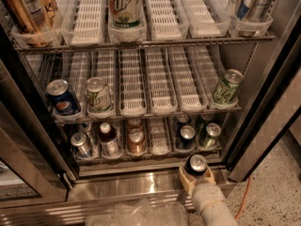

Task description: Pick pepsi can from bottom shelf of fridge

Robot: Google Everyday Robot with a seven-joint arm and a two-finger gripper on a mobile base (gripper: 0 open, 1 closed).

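low down, a crumpled plastic sheet [141,214] is seen along the bottom edge, and an orange cable [242,197] is laid on the floor to the right. close by, the tool [196,174] is found at the right end of the steel sill [127,186], its pale arm coming up from the lower edge. its tan pads [185,177] are pressed onto either side of the pepsi can [196,164]: the can is pinched, and no gap is visible. the can is held upright, long axis vertical, silver top and tab turned up toward the camera. it is placed outside the rack, just in front of the bottom shelf [159,142] at its front right corner, over the sill and in no lane. so the task's thing lies inside the grip, not ahead of it, and the shelf lies behind. the pick is judged nearly done: a straight draw away from the fridge [263,121] is called for, can upright, door frame on the right to be cleared. behind, a dark can [186,136] and a green can [209,134] are seen in the rightmost lanes, apart from the grip.
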